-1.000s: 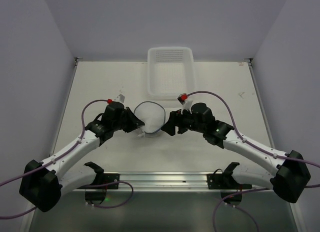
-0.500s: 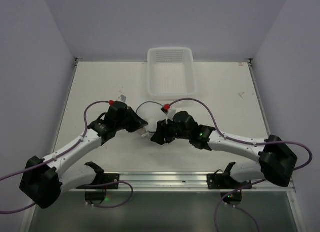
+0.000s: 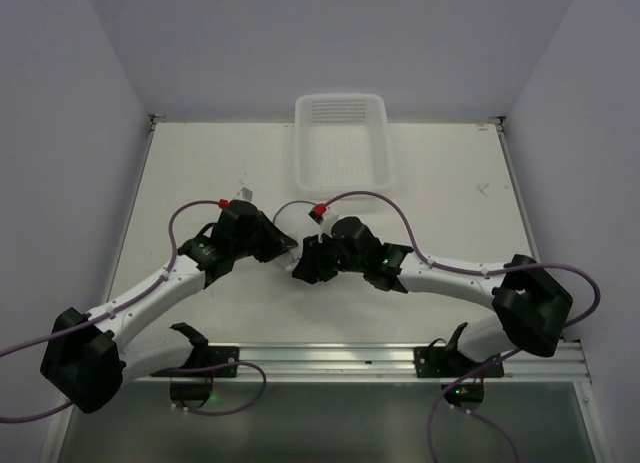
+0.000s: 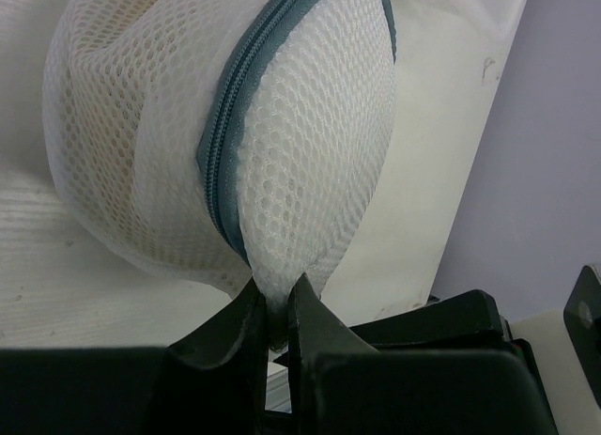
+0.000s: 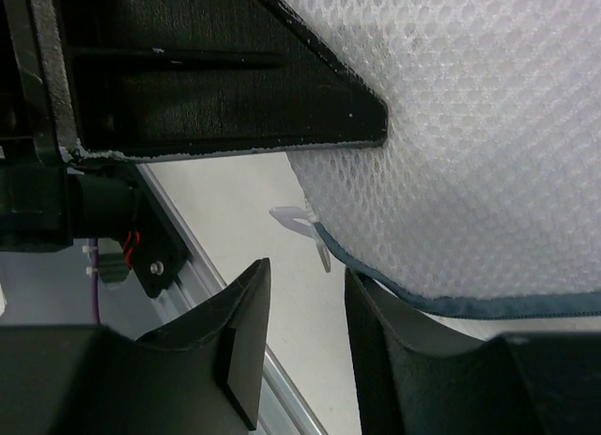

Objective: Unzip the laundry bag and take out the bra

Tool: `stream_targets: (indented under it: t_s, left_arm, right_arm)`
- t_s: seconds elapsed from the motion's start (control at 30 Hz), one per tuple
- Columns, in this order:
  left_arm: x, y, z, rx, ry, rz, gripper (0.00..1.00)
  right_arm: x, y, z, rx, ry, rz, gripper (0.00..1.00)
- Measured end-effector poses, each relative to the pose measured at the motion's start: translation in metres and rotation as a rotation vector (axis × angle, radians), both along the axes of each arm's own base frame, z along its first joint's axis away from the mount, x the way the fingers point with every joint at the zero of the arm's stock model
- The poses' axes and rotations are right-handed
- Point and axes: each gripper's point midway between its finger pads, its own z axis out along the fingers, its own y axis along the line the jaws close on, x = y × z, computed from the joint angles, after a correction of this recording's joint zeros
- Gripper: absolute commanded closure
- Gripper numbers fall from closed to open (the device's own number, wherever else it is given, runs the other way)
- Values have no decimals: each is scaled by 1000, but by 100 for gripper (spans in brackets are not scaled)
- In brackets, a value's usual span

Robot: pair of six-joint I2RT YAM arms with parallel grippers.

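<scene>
Pinching the laundry bag [image 4: 282,125] with the left arm on the table [image 3: 200,163], near the basket [image 3: 340,103].
Clamping a mesh fold beside the grey zip [image 4: 221,163] with the left gripper [image 4: 275,322], fingers pressed tight on it; hovering the right gripper [image 5: 305,275] with fingers narrowly apart just under the white pull tab [image 5: 305,224].

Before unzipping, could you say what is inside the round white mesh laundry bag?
Through the round white mesh laundry bag only a faint beige tint shows; contents are hidden.
</scene>
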Motion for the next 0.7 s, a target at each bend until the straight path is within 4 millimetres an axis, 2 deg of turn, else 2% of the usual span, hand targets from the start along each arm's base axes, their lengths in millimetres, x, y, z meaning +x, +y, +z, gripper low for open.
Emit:
stream_targets:
  t_s: [0.37,0.53,0.7]
  left_arm:
    - [1,0,0,-2,2,7,97]
    - [0,1,1,-2,0,8,97]
    - [0,3,3,6,-11,11,99]
  right_arm:
    - [5,5,0,-3,-3,-9,75]
    - [9,3,-1,-15,-15,-30,99]
    - [12,-2,-1,-31,-34,-51,100]
